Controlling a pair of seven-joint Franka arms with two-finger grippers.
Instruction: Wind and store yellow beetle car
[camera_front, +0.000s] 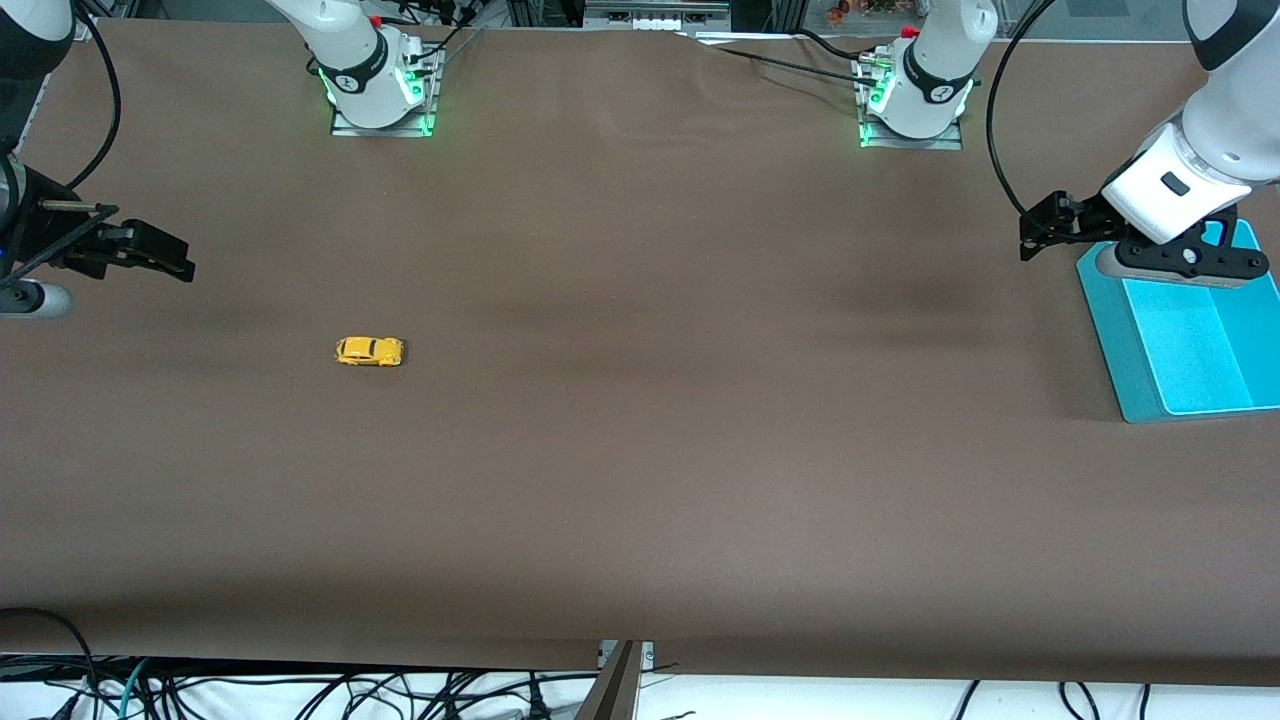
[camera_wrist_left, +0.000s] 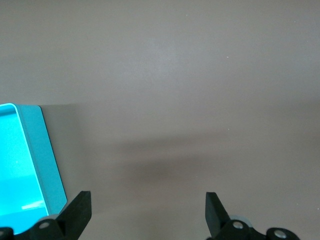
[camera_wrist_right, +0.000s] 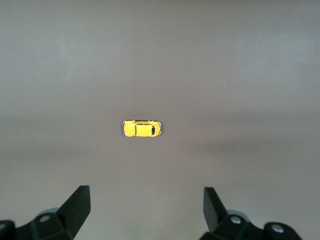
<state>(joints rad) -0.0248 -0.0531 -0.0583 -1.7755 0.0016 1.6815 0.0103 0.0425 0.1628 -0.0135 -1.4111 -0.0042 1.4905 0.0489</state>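
the car (camera_front: 369, 351) sits alone on the brown table (camera_front: 640, 480), toward the right arm's end and well apart from everything else. it rests on its wheels, its long side turned toward the front camera. it looks light and hard — a tiny glossy shell, rounded on top, so a pinch across the roof would likely slip off. the flat door sides are the better place to take hold, low on the body, with the jaws closing across its width. being so small next to the fingers, it will probably skid if one finger touches first, so the grasp needs to be centred.

the right gripper (camera_front: 150, 252) hangs over the table edge at the right arm's end, its jaws spread wide. in the right wrist view the car (camera_wrist_right: 142, 128) shows ahead of the gripper (camera_wrist_right: 146, 212), roughly in line with the gap between the two fingers but well apart from them, nothing touching. it lies crosswise to that gap, so its nose and tail point at the fingers and the wrist may need turning.

the left gripper (camera_front: 1045, 228) waits over the table just beside the tray (camera_front: 1120, 350) at the left arm's end, jaws also spread and empty. the tray (camera_wrist_left: 47, 155) looks the likely store.
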